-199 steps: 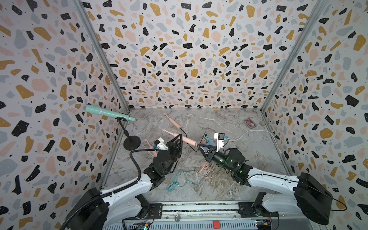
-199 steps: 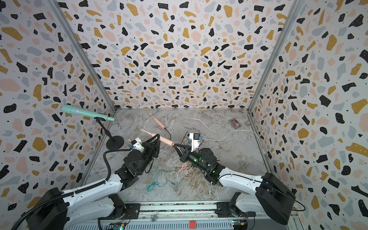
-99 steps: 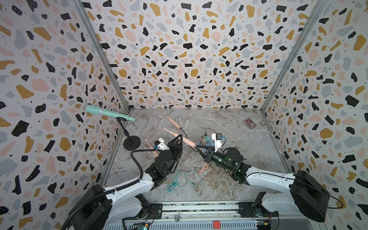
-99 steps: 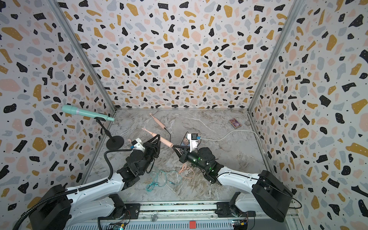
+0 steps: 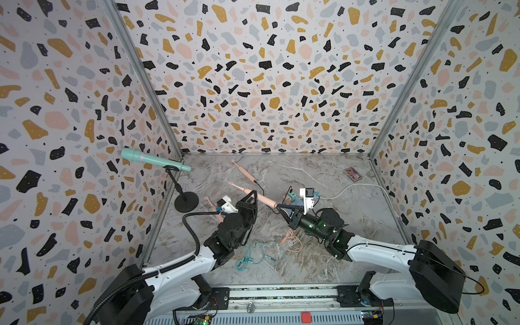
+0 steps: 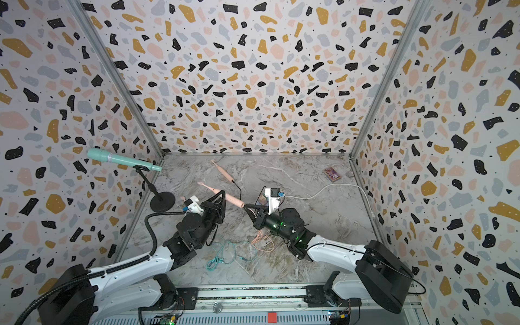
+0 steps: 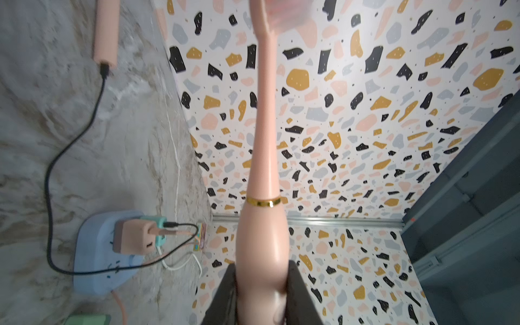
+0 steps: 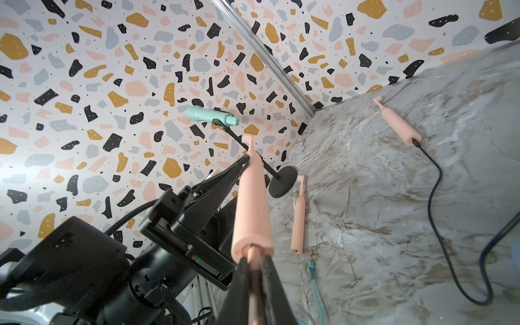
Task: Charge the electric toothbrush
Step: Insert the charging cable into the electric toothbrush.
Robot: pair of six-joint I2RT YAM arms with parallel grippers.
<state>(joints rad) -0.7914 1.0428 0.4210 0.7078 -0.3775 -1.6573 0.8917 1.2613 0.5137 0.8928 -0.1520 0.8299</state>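
Right wrist view | my left gripper [image 7: 260, 281] clamped on pink toothbrush [image 8: 251, 202], held up near the blue power strip [image 7: 95, 253] | my right gripper [image 8: 255, 260] flanks the plug [image 8: 254, 250] at its base, can't tell if I'm pinching it

Three pink toothbrushes [image 8: 251, 202] [image 8: 399, 123] [image 8: 298, 216], four cables [image 8: 433, 197] [image 5: 250, 256] [image 5: 291, 239] [image 5: 351, 188], one teal microphone [image 5: 152, 160], one blue power strip [image 7: 95, 253] and one small packet [image 5: 353, 174] are showing.

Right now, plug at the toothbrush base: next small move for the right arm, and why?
Probably open the right gripper and back straight off: the pink plug looks seated in the base of the pink toothbrush, which the left gripper holds.
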